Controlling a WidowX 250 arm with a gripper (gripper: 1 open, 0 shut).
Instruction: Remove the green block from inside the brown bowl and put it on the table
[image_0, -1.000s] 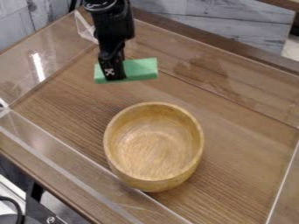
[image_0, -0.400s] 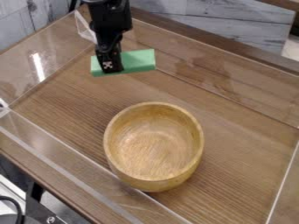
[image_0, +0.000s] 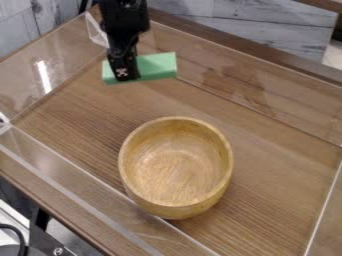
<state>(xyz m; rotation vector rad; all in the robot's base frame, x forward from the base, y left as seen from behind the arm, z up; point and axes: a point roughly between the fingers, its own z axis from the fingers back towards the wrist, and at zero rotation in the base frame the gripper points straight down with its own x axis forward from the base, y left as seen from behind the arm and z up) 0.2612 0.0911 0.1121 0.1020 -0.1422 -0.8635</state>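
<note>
The green block (image_0: 156, 67) hangs level just above the table (image_0: 254, 100) at the back left, outside the bowl. My gripper (image_0: 122, 72), black and pointing down, is shut on the block's left half and hides part of that half. The brown bowl (image_0: 175, 165) stands in the middle front of the table with nothing inside it, well clear of the gripper.
Low clear acrylic walls (image_0: 40, 70) run around the table's edges, with the left wall close to the gripper. A marbled wall (image_0: 267, 25) lies behind the table. Bare tabletop stretches to the right of the block and behind the bowl.
The gripper has carried the green block a little farther back and to the left, away from the bowl. The bowl has not moved.
</note>
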